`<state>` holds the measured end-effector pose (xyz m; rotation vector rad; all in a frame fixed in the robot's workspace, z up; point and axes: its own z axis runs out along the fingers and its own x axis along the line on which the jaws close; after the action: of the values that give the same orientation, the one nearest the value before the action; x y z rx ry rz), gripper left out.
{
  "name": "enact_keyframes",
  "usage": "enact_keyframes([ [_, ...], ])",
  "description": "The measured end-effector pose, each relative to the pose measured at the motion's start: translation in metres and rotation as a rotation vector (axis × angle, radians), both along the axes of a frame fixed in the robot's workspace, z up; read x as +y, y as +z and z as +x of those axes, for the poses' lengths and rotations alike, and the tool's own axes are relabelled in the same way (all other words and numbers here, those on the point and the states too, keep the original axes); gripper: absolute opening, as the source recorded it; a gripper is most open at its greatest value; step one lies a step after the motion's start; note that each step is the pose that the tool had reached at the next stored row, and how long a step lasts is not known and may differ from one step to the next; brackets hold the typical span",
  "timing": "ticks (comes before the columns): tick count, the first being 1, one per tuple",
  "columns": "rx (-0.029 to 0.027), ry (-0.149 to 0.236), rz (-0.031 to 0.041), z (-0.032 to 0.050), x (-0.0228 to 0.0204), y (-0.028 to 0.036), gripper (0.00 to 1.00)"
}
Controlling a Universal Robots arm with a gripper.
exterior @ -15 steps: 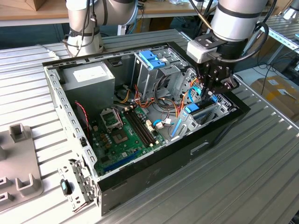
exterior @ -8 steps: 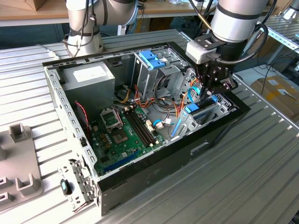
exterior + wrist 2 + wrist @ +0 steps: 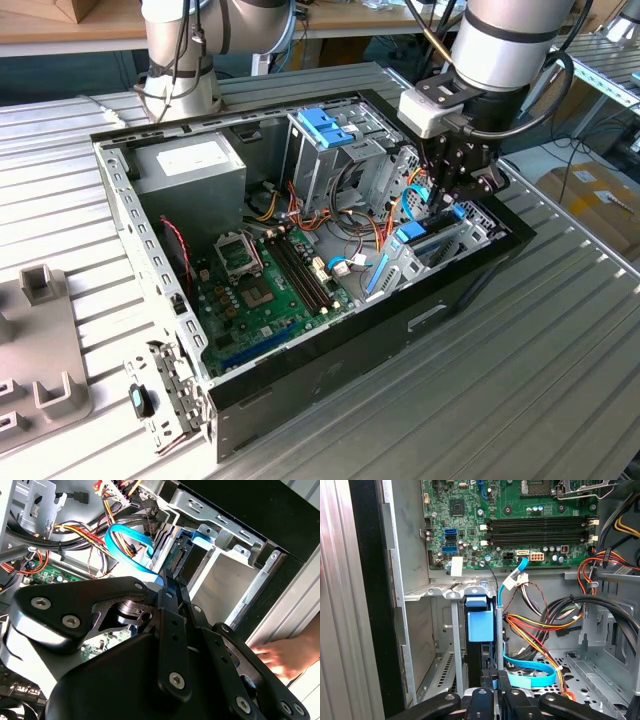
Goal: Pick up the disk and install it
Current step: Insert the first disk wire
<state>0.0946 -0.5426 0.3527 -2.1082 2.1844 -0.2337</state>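
The disk (image 3: pixel 413 236) stands on edge in the drive bay on the exterior view's right side of the open computer case (image 3: pixel 150 260). Its light blue carrier rail (image 3: pixel 480 622) faces up the bay, and its silver side (image 3: pixel 162 545) sits beside a blue ribbon cable. My gripper (image 3: pixel 447 200) reaches down into that bay from above. Both wrist views have its black fingers together at the disk's near end (image 3: pixel 496 676) (image 3: pixel 170 576). I cannot tell whether they pinch part of the carrier.
A tall metal drive cage with a blue bracket (image 3: pixel 325 125) stands beside the bay, with bundled cables (image 3: pixel 360 235) between. The motherboard (image 3: pixel 265 290) and power supply (image 3: pixel 190 165) fill the case. A person's hand (image 3: pixel 285 655) rests outside the case wall. Grey fixtures (image 3: pixel 40 350) lie on the table.
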Motion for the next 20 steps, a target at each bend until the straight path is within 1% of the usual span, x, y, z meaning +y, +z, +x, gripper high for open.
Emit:
enact_keyframes([
  [4,0.0000,0.000,0.0000,0.0000,0.0000,0.0000,0.16],
  [8,-0.0031,0.000,0.0000,-0.0001,0.0000,0.0000,0.16],
  [10,-0.0061,0.000,0.0000,-0.0001,0.0000,0.0000,0.16],
  [14,-0.0062,0.000,0.0001,-0.0001,-0.0004,0.0000,0.16],
  [16,-0.0061,0.000,0.0000,-0.0001,-0.0024,0.0000,0.16],
  [20,-0.0062,0.000,0.0002,-0.0001,-0.0025,-0.0009,0.16],
])
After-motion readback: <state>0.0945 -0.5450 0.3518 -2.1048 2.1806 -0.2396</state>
